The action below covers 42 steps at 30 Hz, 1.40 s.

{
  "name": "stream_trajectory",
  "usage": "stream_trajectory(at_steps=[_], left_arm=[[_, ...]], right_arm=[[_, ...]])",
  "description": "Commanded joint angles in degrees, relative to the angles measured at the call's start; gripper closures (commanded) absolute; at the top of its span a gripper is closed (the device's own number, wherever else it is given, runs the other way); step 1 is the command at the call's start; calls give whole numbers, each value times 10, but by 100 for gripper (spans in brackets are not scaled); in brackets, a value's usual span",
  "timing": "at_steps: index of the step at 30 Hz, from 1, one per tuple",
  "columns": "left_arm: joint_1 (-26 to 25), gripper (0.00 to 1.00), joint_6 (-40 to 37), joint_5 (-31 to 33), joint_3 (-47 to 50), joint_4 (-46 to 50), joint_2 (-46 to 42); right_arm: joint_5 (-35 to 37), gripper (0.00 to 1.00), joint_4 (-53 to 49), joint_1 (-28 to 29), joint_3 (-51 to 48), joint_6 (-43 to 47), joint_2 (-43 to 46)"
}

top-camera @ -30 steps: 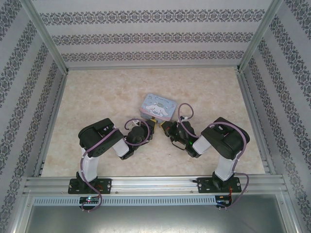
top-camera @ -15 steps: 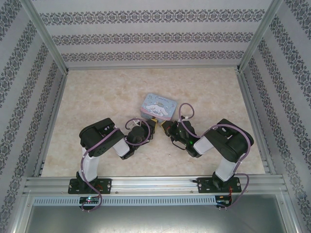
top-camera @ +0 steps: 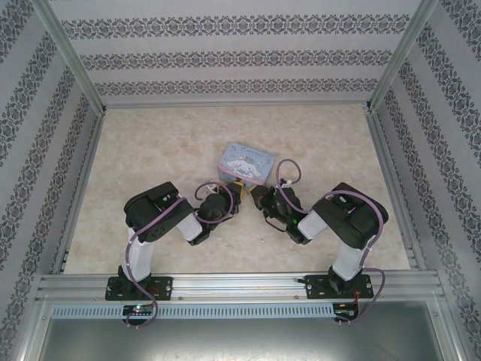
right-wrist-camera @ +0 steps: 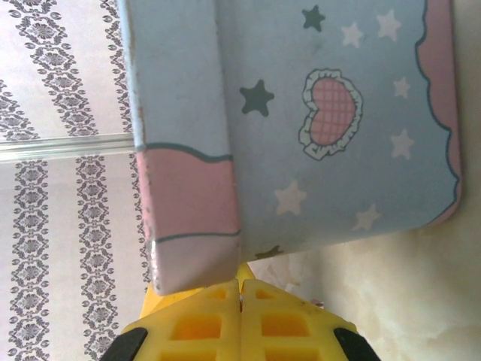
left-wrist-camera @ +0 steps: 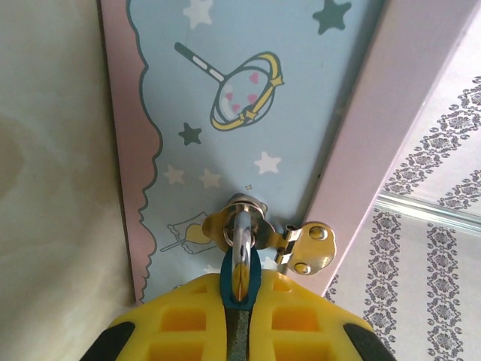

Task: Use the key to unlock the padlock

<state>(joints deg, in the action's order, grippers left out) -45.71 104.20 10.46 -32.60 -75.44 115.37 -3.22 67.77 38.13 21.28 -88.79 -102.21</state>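
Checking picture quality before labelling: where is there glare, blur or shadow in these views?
Top external: even, soft light, no hard shadows on the table, the tin small but clear. Left wrist: the tin's print sharp, a bright glint on the shackle of the padlock. Right wrist: the tin very close, its edges a little soft, a pale sheen on its near corner.

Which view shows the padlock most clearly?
The left wrist view: the padlock sits close up, its shackle through the clasp of the tin box, its blue body between the fingers of the left gripper. In the top external view it is too small to make out. The right wrist view faces the tin box's corner.
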Motion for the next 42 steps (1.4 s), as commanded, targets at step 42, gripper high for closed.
stream_trajectory(at_steps=[42], left_arm=[[-38, 100, -59, -152, -33, 11, -7]], right_arm=[[-82, 100, -86, -10, 59, 149, 49]])
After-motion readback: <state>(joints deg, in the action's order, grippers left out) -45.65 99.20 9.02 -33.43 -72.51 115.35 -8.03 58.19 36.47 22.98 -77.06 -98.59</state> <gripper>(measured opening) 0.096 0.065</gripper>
